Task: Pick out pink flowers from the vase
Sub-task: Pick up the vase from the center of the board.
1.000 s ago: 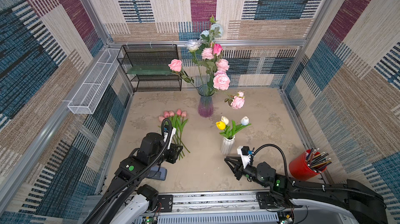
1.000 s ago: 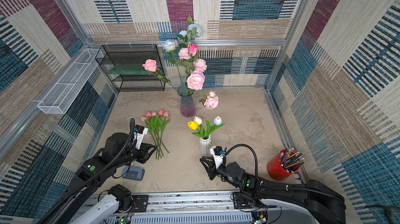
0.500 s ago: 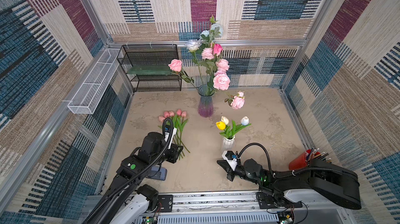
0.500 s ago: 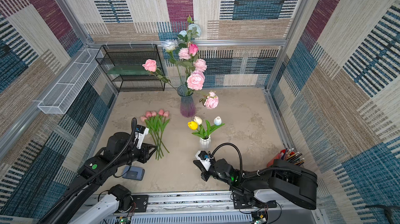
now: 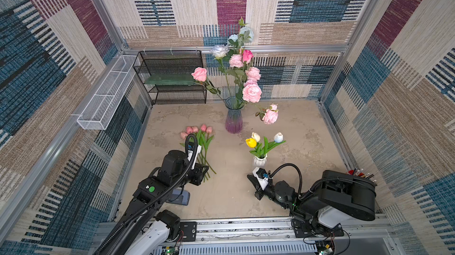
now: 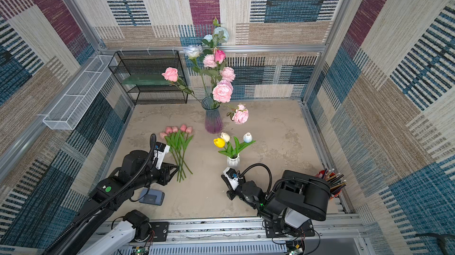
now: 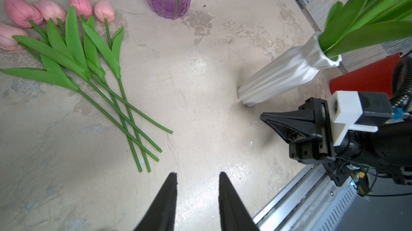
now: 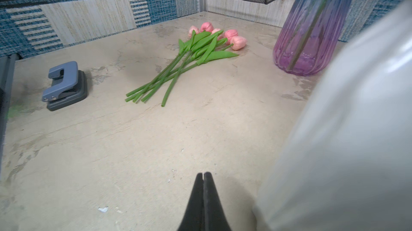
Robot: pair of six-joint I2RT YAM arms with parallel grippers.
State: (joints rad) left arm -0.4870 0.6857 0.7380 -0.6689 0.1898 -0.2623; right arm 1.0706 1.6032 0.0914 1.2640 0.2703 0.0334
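Left pincer [image 7: 198,175]: released, jaws partly apart with nothing between them, well above the counter [image 5: 302,143], left of the purple vase [image 5: 234,120] and well nearer the robot. Its tips lie near the cut stem ends of the pink tulips [image 5: 197,129]; no contact shows.

Pink tulips: five stems lying crossed on the counter, just left of the purple vase, with their heads toward it.

Pink roses [image 5: 251,93]: upright in the purple vase, mixed with white and pale blue roses [image 5: 219,50]. One pink head [image 5: 270,116] droops to the right of the vase, and another [image 5: 199,74] leans out to its left.

White vase [image 5: 259,161]: right of the purple vase and nearer the robot. It holds yellow and white tulips [image 5: 251,142] only, no pink.

Right pincer [image 8: 203,174]: clenched on nothing, tips pressed together, low beside the foot of the white vase, so right of the purple vase and well nearer the robot.

Step in hand, as judged: a pause between picks. The tulips are out, the pink roses are not yet drawn, and both pincers are well apart from them.

Next move, as judged: a long reach toward the purple vase, a grip on one pink rose stem above the neck, and a straight lift until the stem clears the rim. Tangled leaves could drag out the pale roses or tip the vase.
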